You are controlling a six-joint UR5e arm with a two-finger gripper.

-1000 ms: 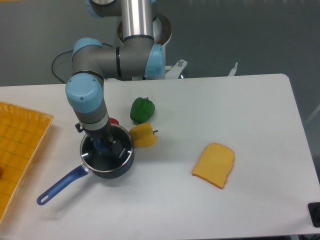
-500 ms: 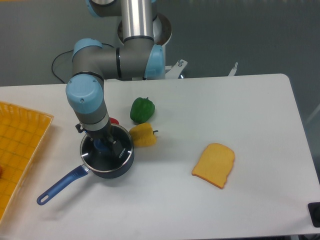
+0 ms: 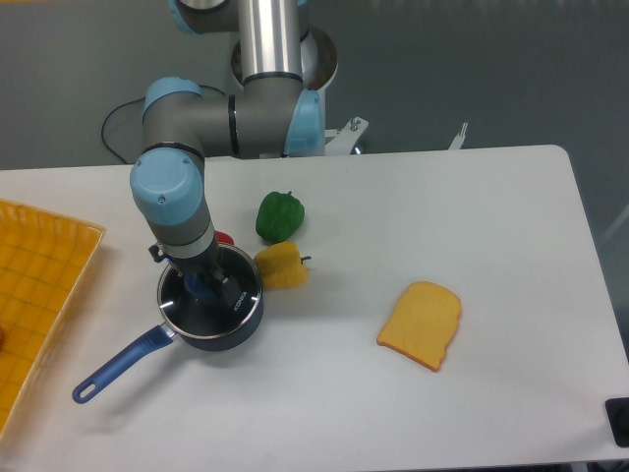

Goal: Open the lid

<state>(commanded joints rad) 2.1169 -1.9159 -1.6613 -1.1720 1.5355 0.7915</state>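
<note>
The lid (image 3: 228, 271) lies flat on the dark blue saucepan (image 3: 210, 313) at the table's left, its silver rim showing around the pan's mouth. My gripper (image 3: 203, 287) reaches straight down onto the lid's centre, its black fingers on either side of the blue knob (image 3: 200, 286). The knob shows only partly between the fingers, and I cannot make out whether they press on it. The saucepan's long blue handle (image 3: 116, 366) points toward the front left.
A yellow pepper (image 3: 281, 265) touches the pan's right side and a green pepper (image 3: 279, 215) lies behind it. A small red object (image 3: 223, 238) peeks out behind the pan. An orange tray (image 3: 39, 295) is at the left edge, a bread slice (image 3: 422, 324) to the right.
</note>
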